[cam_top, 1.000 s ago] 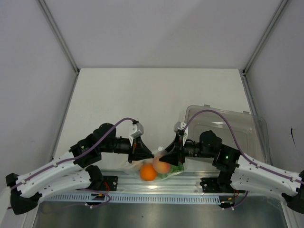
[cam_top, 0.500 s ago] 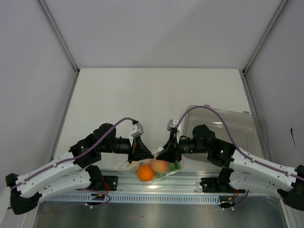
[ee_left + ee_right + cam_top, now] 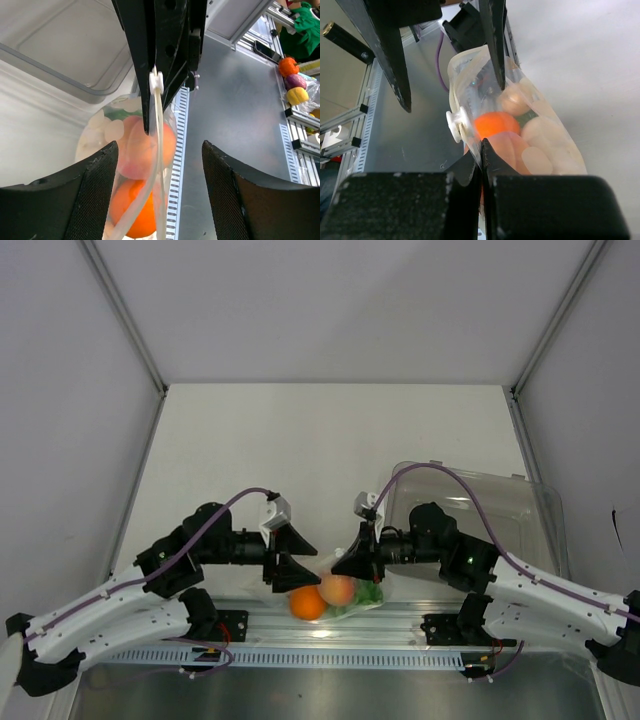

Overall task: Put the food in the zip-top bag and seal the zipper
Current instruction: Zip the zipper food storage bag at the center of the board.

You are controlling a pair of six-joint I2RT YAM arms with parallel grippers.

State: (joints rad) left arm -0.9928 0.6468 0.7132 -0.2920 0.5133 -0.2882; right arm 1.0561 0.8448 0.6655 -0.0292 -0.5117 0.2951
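Arms angle inward; right tool [image 3: 483, 150] clamps bag [image 3: 535, 145]; left tool [image 3: 312, 566], shut before, now apart.

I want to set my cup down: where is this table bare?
Bare: the far half of the table, up to the back wall, and its left strip. The tray takes the right. Crowded: the near edge, where the left gripper and right gripper meet at the bag.

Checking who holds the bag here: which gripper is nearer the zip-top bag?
Right. The right gripper is shut on the top edge of the zip-top bag, touching it. The left gripper is open, its fingers spread either side of that edge, gripping nothing.
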